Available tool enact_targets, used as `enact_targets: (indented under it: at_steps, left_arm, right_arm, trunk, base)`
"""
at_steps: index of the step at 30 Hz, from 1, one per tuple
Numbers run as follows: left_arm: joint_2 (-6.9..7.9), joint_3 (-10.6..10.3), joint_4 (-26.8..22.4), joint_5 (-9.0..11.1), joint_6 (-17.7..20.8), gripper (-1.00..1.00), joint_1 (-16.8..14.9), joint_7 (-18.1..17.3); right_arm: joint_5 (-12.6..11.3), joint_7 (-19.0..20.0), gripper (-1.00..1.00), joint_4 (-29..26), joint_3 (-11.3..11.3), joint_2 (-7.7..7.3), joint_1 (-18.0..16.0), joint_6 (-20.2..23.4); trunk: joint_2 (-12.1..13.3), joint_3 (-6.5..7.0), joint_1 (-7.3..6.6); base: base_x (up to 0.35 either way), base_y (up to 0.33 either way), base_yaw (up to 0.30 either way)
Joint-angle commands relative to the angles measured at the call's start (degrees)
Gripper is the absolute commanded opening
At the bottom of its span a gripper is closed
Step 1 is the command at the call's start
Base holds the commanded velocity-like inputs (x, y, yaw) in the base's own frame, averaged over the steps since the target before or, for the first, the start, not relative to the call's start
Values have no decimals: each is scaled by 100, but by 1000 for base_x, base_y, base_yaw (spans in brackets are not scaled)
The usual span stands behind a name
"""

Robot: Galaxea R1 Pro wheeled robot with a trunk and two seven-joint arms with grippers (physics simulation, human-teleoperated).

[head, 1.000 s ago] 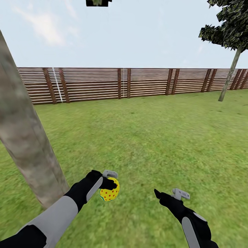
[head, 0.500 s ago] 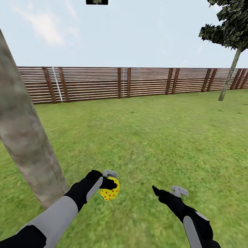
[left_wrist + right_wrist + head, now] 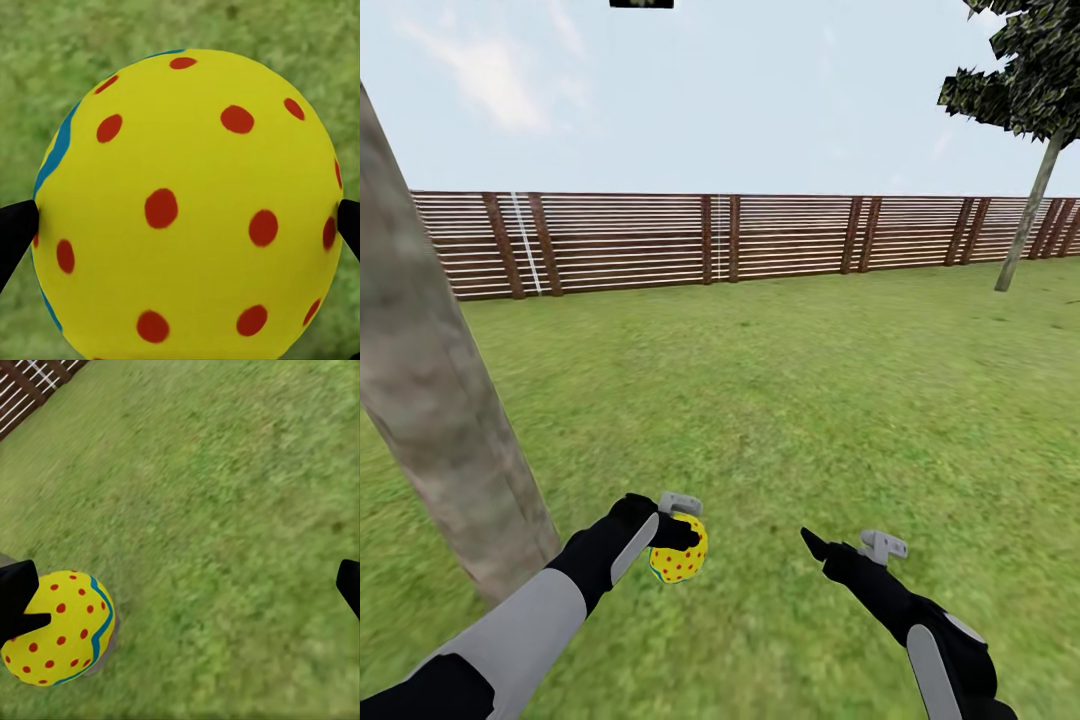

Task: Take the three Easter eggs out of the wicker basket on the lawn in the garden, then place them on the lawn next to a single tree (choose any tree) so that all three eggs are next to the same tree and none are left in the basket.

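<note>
Your left hand (image 3: 678, 545) is clamped on one Easter egg (image 3: 679, 561), same spot as a second ago, so nothing's moving on that side. In the left wrist view the egg (image 3: 187, 206) sits square between the two black fingertips (image 3: 15, 229), one touching each side, grass underneath. It's off the ground, just beside the base of the tree (image 3: 440, 400), which stands at about 9 o'clock from the egg in the head view.

What has actually changed is your right arm. Over the last second the right hand (image 3: 840, 548) creeps a bit forward and toward 10 o'clock, closing in slightly on the egg. It's spread wide with nothing in it; in the right wrist view the fingertips (image 3: 16, 596) sit at opposite edges with the lawn (image 3: 225, 510) between them, and the egg (image 3: 58, 628) shows off to one side.

For the task, I'd say you're right at the drop point: the egg is already next to the trunk, so lowering and letting go looks like the next step. The fence (image 3: 720, 240) and the thin tree (image 3: 1028, 215) are well off at 12 and 2 o'clock. No basket or other eggs in sight here, so I can't tell how many are left.
</note>
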Motion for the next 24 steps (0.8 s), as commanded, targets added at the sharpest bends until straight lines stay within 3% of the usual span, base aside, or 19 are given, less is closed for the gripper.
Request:
enact_targets:
  at_steps: [1,24]
  left_arm:
    - [3,-18,-6,44,19,-100,-5,34]
    - [3,-23,-6,36,10,-100,-5,57]
  right_arm:
    - [-15,26,100,-3,-17,6,-4,39]
    - [3,18,100,52,-21,6,-4,48]
  trunk:
    - [-45,-24,22]
    - [-967,-437,527]
  base:
    - [0,0,0]
    - [0,0,0]
